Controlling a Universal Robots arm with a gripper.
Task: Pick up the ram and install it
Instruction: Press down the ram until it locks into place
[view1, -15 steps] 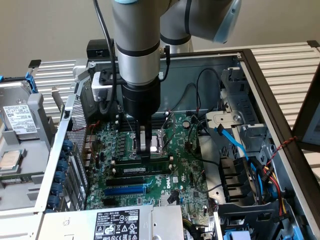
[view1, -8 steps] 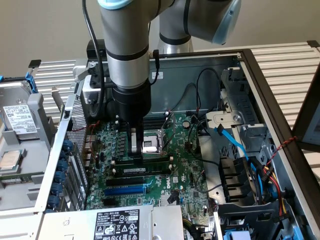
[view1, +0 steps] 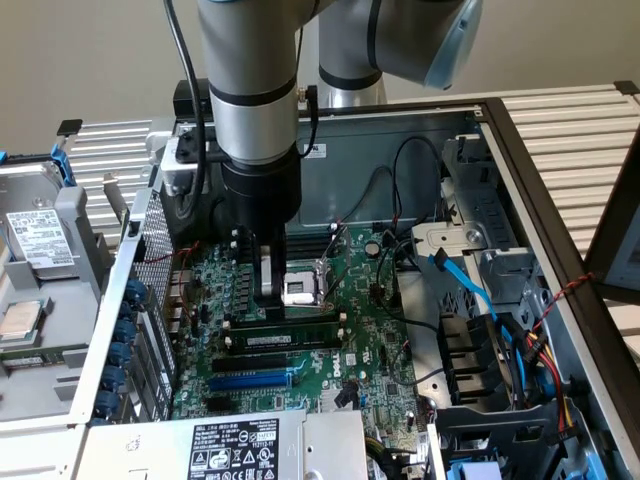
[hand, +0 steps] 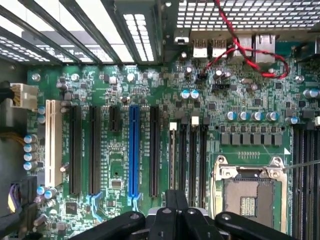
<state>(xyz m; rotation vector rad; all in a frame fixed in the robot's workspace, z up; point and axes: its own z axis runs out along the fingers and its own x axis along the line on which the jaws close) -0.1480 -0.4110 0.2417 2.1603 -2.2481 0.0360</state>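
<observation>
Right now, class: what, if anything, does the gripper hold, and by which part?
Cannot tell: the gripper stands right over the ram, which sits on the motherboard.

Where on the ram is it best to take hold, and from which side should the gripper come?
Probably at the middle of the upper long edge of the ram, pinching its two flat faces and coming straight down from above. It appears to stand on edge, long and thin, beside the black slots of the motherboard, so only its top seems free.

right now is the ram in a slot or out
In: the ram stands on edge in a black slot on the motherboard, below the hand.
</observation>
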